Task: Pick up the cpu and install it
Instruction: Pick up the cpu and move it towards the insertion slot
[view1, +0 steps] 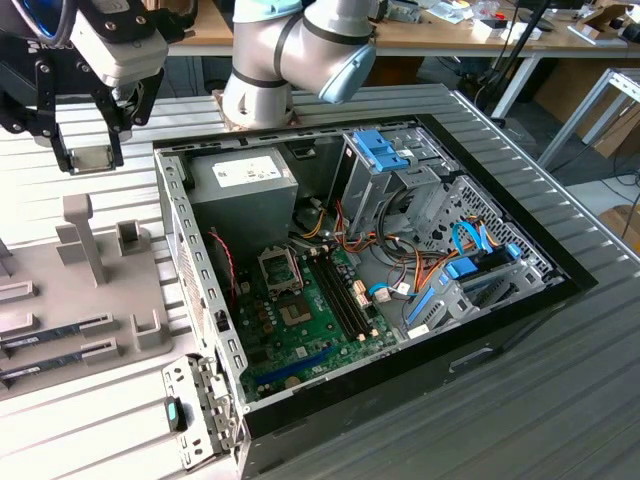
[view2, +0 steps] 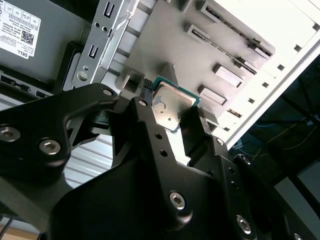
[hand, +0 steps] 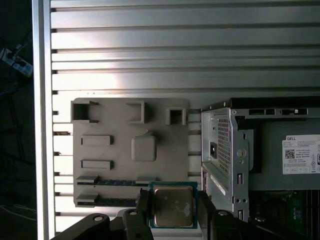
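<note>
Hovering over grey fixture tray, at the exterior view's left of open computer case | gripper pointing down | jaws narrow, clamping cpu by its edges

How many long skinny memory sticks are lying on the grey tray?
2. Both lie side by side on the grey tray: one memory stick, and another closer to the gripper holding the cpu. The gripper covers some tray, so more may hide.

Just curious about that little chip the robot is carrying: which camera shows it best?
The first wrist view: the chip faces it squarely, whole top showing. The second wrist view shows it slanted, partly hidden behind the gripper; the exterior view, far off.
</note>
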